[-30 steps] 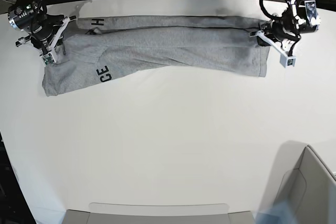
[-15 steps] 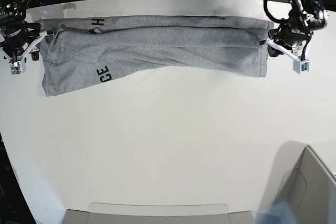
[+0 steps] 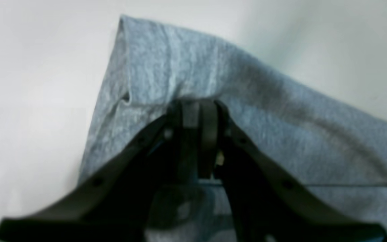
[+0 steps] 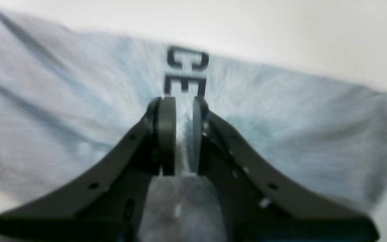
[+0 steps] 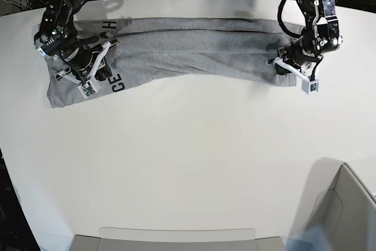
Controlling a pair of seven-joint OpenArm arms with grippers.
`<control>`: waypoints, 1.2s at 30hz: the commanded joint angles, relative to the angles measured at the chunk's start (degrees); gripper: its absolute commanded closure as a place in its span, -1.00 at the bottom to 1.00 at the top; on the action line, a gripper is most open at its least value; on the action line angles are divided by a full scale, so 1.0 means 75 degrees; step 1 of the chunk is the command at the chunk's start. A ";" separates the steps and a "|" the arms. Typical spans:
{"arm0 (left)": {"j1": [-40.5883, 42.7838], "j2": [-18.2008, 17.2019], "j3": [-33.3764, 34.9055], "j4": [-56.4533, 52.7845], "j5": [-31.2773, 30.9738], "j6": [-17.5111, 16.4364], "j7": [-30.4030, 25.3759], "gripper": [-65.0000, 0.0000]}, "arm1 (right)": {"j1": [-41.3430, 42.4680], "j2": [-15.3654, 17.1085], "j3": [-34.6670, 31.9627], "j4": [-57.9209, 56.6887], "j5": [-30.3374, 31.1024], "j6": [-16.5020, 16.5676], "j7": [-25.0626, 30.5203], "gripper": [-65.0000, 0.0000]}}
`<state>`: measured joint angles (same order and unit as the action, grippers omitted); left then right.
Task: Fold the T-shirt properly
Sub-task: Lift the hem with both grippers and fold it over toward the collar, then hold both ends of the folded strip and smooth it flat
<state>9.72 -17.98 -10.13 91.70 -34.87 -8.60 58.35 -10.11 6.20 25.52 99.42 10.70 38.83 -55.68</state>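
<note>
shirt (image 5: 188,48): grey tee, lying as a long band across far part of counter (image 5: 188,163), folded lengthwise; several lengthwise creases.
lettering: black "CE" (image 5: 118,82) on near edge at base view's left end, "H" (image 5: 109,24) on far edge. Rest of print hidden by fold.
shirt ends: base-view left end wider, hangs nearer to cam; right end narrower, ends square.
L pincer (image 5: 281,66): on base view's right, above shirt's end. Wrist view: L pincer (image 3: 198,111) with tips nearly together, fabric flat below and ahead of the tips, cloth also under the jaws. Holds nothing, hovers over shirt.
L wrist view, shirt (image 3: 264,111): corner of the cloth lies flat on counter, edge seam visible on view's left.
R pincer (image 5: 101,66): on base view's left, over shirt just beside "CE". Wrist view: R pincer (image 4: 180,107) with narrow gap betw tips, grey cloth seen below through the gap; "CE" (image 4: 186,70) just ahead of tips. Holds nothing, moving above shirt; view blurred.
box (image 5: 343,210): grey, near corner on base view's right, well apart from shirt.
cables: dark tangle past far edge of counter.
</note>
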 commanded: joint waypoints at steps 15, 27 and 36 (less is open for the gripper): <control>0.0152 -0.0340 -0.1175 -0.0933 0.0096 0.0039 -0.0612 0.72 | 0.0475 0.0821 0.0507 -0.1540 -0.0319 -0.0541 0.0713 0.76; 0.0082 -0.0117 -0.1222 0.0731 0.0061 0.0074 -0.0213 0.56 | 0.0627 0.0774 0.0483 -0.1528 -0.0319 -0.0530 0.0702 0.76; 0.0504 -0.0293 -0.1492 0.2056 0.0037 0.0016 0.0525 0.11 | 0.0604 0.0797 0.0483 -0.1528 -0.0319 -0.0518 0.0690 0.76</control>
<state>14.11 -19.05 -21.10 106.19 -34.48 -8.38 63.48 -5.96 11.27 28.93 87.31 8.95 35.55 -50.15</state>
